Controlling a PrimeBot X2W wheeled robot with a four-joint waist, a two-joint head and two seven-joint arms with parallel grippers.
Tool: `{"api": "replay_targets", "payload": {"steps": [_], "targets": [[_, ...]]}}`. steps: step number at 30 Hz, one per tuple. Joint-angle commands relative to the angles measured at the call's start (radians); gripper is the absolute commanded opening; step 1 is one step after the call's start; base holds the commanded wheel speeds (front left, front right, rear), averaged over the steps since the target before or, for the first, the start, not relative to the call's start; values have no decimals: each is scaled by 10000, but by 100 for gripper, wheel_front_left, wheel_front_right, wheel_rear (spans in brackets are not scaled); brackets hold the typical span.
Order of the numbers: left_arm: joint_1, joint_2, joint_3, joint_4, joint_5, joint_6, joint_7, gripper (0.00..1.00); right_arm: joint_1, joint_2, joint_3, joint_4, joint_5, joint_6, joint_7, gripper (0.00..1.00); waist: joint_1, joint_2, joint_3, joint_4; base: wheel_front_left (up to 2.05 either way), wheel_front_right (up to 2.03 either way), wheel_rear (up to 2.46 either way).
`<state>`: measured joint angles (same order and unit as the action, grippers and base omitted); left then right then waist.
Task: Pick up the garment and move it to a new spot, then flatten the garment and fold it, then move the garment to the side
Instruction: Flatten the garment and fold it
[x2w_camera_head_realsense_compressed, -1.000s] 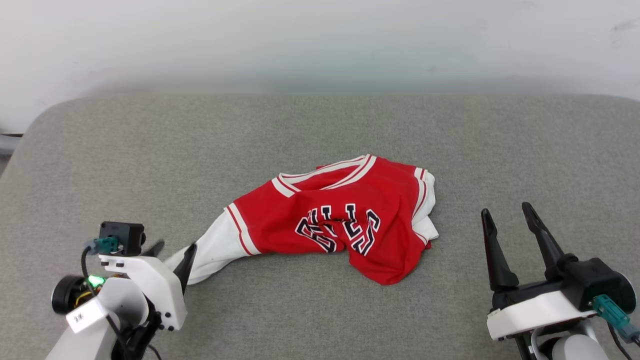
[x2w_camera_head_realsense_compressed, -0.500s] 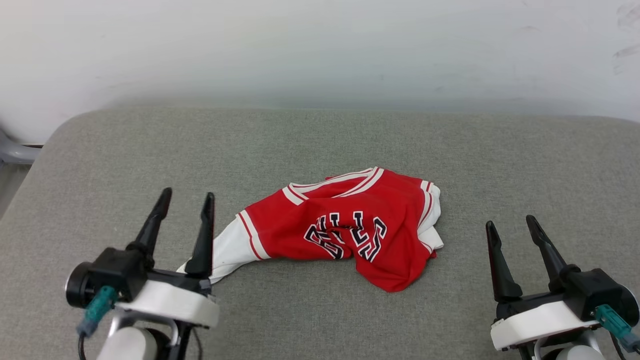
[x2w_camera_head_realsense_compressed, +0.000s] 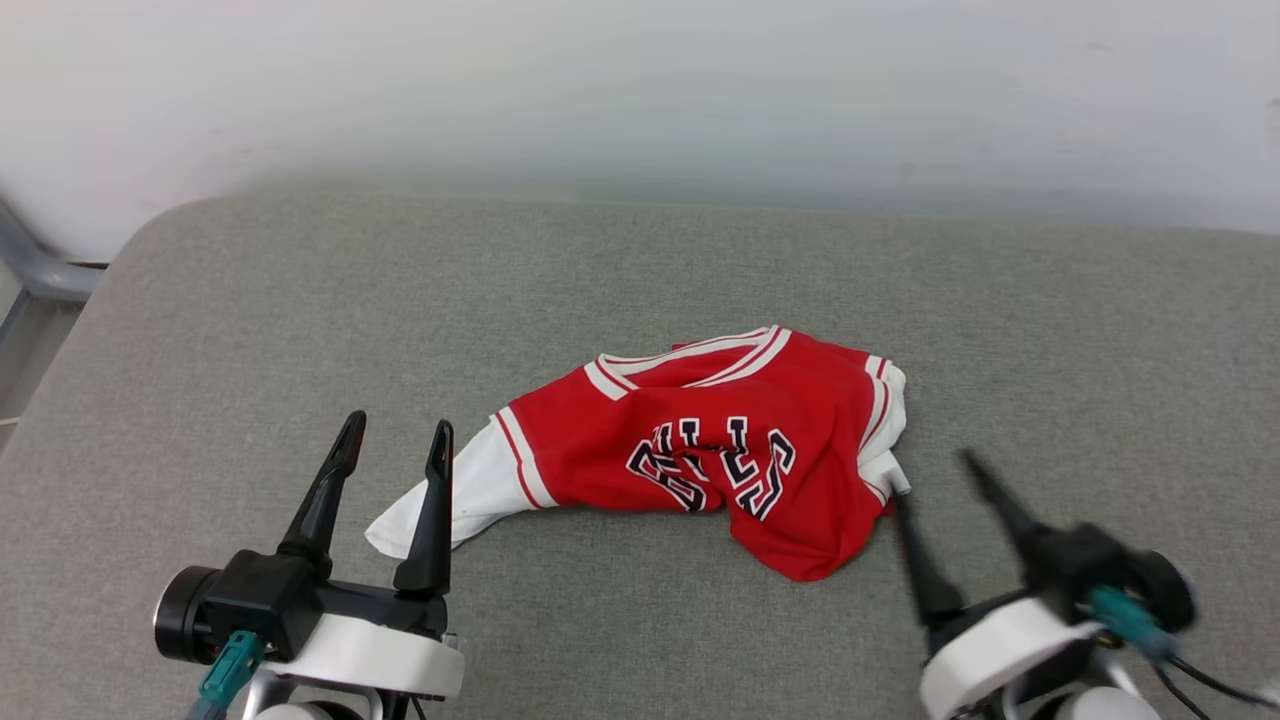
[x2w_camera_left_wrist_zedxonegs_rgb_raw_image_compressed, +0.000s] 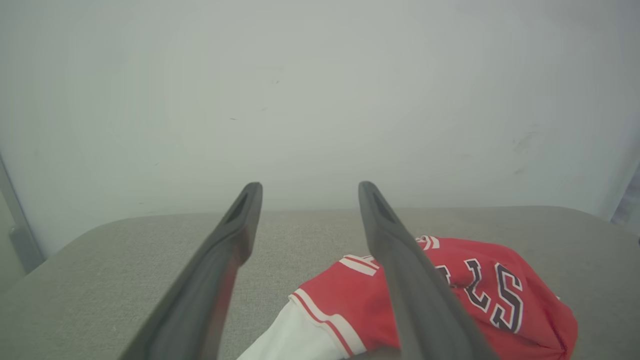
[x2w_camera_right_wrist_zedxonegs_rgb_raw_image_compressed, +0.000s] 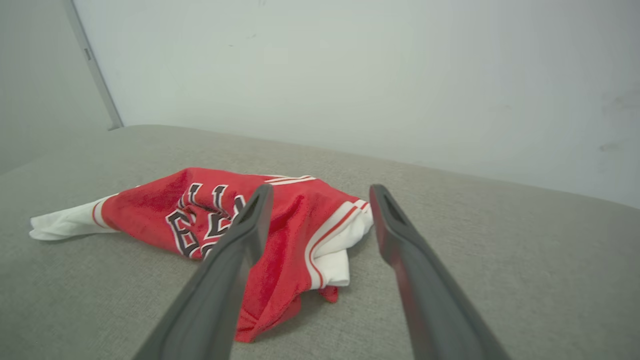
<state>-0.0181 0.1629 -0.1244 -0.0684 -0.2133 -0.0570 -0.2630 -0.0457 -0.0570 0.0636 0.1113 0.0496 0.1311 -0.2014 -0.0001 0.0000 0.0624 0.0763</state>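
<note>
The garment (x2w_camera_head_realsense_compressed: 700, 450), a red jersey with white sleeves and black lettering, lies crumpled in the middle of the grey padded surface (x2w_camera_head_realsense_compressed: 250, 330). One white sleeve (x2w_camera_head_realsense_compressed: 450, 495) trails toward the lower left. My left gripper (x2w_camera_head_realsense_compressed: 395, 440) stands open just left of that sleeve, holding nothing. On the other side, my right gripper (x2w_camera_head_realsense_compressed: 935, 480) is open and blurred, close to the garment's right edge. The left wrist view has the garment (x2w_camera_left_wrist_zedxonegs_rgb_raw_image_compressed: 450, 295) behind the right finger (x2w_camera_left_wrist_zedxonegs_rgb_raw_image_compressed: 400, 260). In the right wrist view, the garment (x2w_camera_right_wrist_zedxonegs_rgb_raw_image_compressed: 210, 210) lies ahead between and left of the fingers (x2w_camera_right_wrist_zedxonegs_rgb_raw_image_compressed: 240, 240).
A pale wall (x2w_camera_head_realsense_compressed: 640, 90) rises behind the grey surface. At the far left edge stands a grey metal bar (x2w_camera_head_realsense_compressed: 30, 270). Bare grey fabric extends to both sides of the garment and behind it.
The left gripper rose away from the white sleeve and turned, staying open. The right gripper has moved left toward the garment's right edge. The camera shifted, so the whole picture moved.
</note>
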Motion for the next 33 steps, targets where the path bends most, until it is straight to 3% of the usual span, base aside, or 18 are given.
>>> {"api": "replay_targets", "payload": {"steps": [1, 7, 11, 15, 20, 28, 29, 30, 31, 33], "targets": [[-60, -111, 97, 47, 92, -106, -24, 100, -217, -371, 612, -40, 102, -7, 641, 100, 1, 0, 74, 64, 0, 0, 0], [-167, -426, 257, 327, 306, -406, -24, 100, -1335, -1937, 3293, -494, 1255, -10, 4384, 100, 1, 0, 344, 280, 0, 0, 0], [-365, -612, 216, 511, 392, -552, -25, 100, -2345, -2744, 4394, -507, 2112, -11, 6792, 100, 1, 0, 511, 581, 0, 0, 0], [-507, -732, 176, 667, 421, -642, -25, 100, -3158, -3109, 4979, -41, 2673, -11, 8412, 100, 1, 0, 647, 928, 0, 0, 0], [-596, -840, 179, 811, 415, -692, -25, 100, -3818, -3326, 5613, 742, 3108, -8, 9339, 100, 1, 0, 789, 1357, 0, 0, 0], [-627, -925, 204, 857, 446, -722, -25, 100, -4264, -3652, 6881, 2340, 3342, -8, 9179, 100, 1, 0, 959, 1676, 0, 0, 0], [-646, -931, 199, 868, 452, -726, -25, 100, -4255, -3643, 6996, 2566, 3487, -8, 9188, 72, 1, 0, 968, 1689, 0, 0, 0], [-657, -937, 189, 880, 457, -728, -25, 100, -4256, -3668, 7132, 2746, 3604, -5, 9193, 30, 1, 0, 971, 1697, 0, 0, 0], [-659, -942, 181, 901, 464, -730, -25, 100, -4260, -3723, 7279, 2899, 3705, -7, 9160, 0, 1, 0, 965, 1701, 0, 0, 0], [-651, -949, 188, 947, 468, -728, -25, 100, -4324, -3804, 7465, 3050, 3950, -7, 9057, 0, 1, 0, 928, 1684, 0, 0, 0]]}}
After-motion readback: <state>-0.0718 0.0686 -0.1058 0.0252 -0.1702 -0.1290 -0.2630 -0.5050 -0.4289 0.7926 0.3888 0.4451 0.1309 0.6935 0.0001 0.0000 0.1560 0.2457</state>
